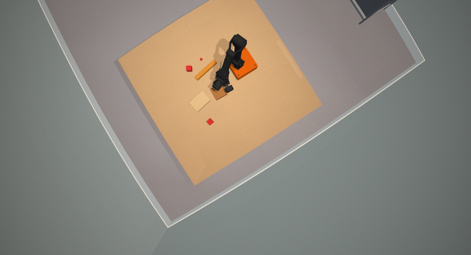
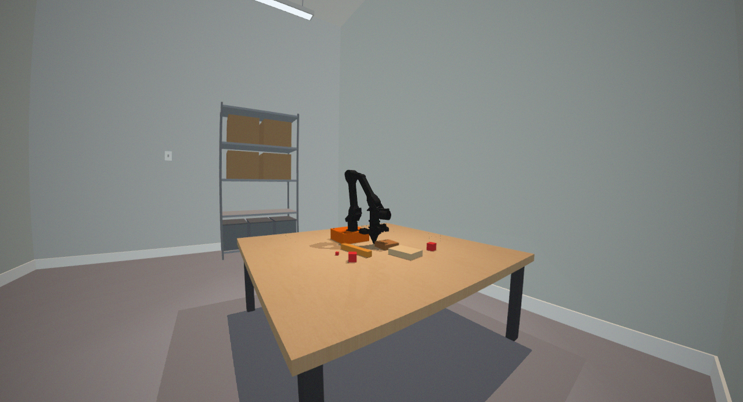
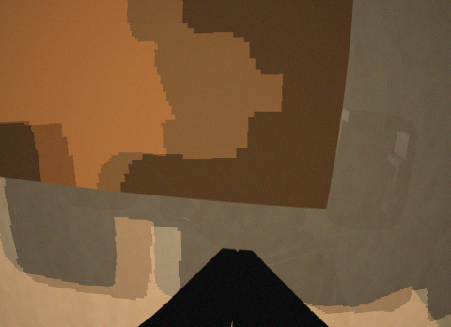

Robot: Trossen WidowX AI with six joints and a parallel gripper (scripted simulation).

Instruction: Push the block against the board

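Observation:
The brown square block (image 1: 219,94) (image 2: 390,242) (image 3: 89,78) lies flat on the table near the arm's base. The cream rectangular board (image 1: 199,101) (image 2: 404,252) lies flat beside it. A narrow gap shows between them in the top view, and their facing sides are not parallel. My gripper (image 2: 374,242) (image 3: 235,263) is shut and empty. It points down, its tips low beside the block on the base side; the wrist view shows them over bare table just off one block side. In the top view the arm hides the fingertips and the block's upper part.
An orange bar (image 1: 205,69) (image 2: 356,250) lies near the arm's orange base (image 1: 247,68) (image 2: 340,235). One red cube (image 1: 188,68) (image 2: 352,257) and a tiny red cube (image 1: 201,59) (image 2: 336,253) lie beyond the bar. Another red cube (image 1: 210,121) (image 2: 430,246) lies past the board.

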